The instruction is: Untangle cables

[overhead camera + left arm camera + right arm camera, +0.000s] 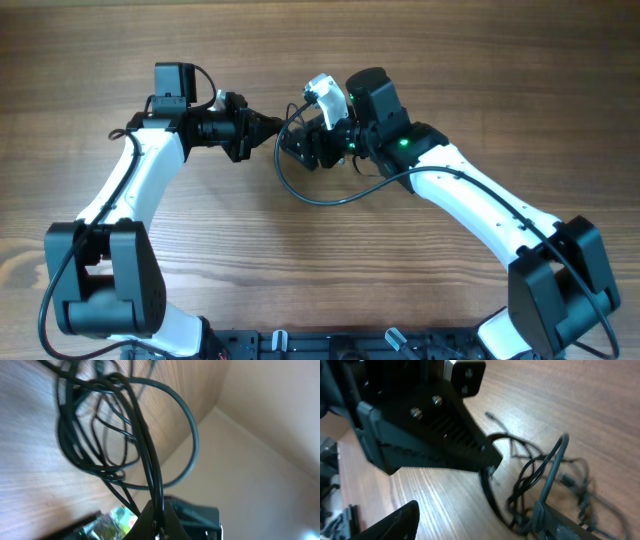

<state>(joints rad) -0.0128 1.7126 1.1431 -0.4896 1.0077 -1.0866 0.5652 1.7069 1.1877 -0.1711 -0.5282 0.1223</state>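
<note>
The cables (312, 199) are thin black wires looped in a bunch at the table's middle. My left gripper (272, 128) points right and is shut on a few strands of the cables (145, 445), which hang from its closed fingertips (159, 525) in tangled loops. My right gripper (300, 148) faces it from the right, close to its tip. In the right wrist view my right gripper (475, 520) stands open. The bunch of cables (525, 480) hangs just beside its right finger (560, 522), below the left gripper's fingers (470, 450).
The wooden table (300, 270) spreads all round the two arms. A black base rail (330, 345) runs along the front edge. The white camera mount (325, 95) rides on the right wrist. The two grippers are nearly touching.
</note>
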